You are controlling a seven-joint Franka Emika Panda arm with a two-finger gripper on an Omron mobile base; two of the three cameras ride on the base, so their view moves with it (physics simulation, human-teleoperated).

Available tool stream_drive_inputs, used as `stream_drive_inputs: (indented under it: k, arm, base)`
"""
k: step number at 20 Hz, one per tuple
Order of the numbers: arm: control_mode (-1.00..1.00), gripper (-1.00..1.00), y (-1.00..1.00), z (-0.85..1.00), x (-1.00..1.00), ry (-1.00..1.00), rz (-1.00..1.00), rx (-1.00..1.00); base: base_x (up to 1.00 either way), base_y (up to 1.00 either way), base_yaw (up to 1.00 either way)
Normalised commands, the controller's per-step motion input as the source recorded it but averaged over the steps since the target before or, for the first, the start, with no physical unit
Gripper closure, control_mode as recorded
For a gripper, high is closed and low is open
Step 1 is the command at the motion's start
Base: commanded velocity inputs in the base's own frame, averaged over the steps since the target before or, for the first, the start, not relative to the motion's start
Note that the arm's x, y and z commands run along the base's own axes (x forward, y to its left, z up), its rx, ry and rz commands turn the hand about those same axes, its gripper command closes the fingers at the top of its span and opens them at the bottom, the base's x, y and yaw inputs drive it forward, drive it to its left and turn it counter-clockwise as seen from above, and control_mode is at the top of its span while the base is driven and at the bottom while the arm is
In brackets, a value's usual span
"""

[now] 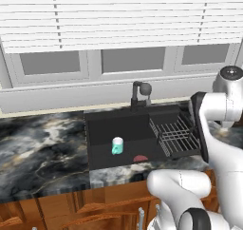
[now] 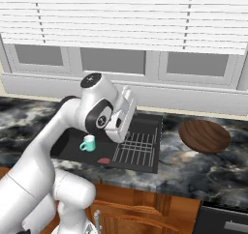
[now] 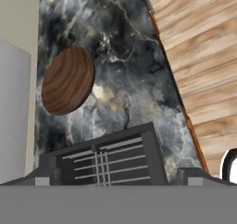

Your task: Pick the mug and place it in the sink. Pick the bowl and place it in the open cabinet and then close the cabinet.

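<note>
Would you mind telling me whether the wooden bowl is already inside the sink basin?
No, the bowl sits on the marble counter to the right of the sink, while the mug stands in the basin.

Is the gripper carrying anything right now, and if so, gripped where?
Nothing is held. The gripper has only bare space between its fingertips, the small teal-green mug already stands in the black sink basin, and the wide brown wooden bowl lies untouched on the counter.
</note>
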Motion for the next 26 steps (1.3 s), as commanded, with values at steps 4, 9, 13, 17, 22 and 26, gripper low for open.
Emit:
stream_drive_inputs:
  k: [4,9,13,17,22,26]
  arm:
    - [-1.0,-1.0,-0.31,-0.08,0.08,-0.08,0.0,0.0]
    - [-1.0,-1.0,-0.23,-0.12,0.02,-0.09,-0.11,0.0]
    - [-1.0,-1.0,-0.17,-0.15,0.11,-0.01,-0.24,0.0]
    - [-1.0,-1.0,-0.21,-0.13,0.18,0.01,-0.31,0.0]
    - [-1.0,-1.0,-0.29,-0.13,0.16,0.01,-0.22,0.0]
    - [-1.0,-1.0,-0.24,-0.16,0.19,-0.02,0.0,0.0]
  base:
    - [0.0,0.0,0.0]
    - [0.0,0.0,0.0]
    - [0.0,0.0,0.0]
    - [0.0,0.0,0.0]
    - [0.0,0.0,0.0]
    - [0.0,0.0,0.0]
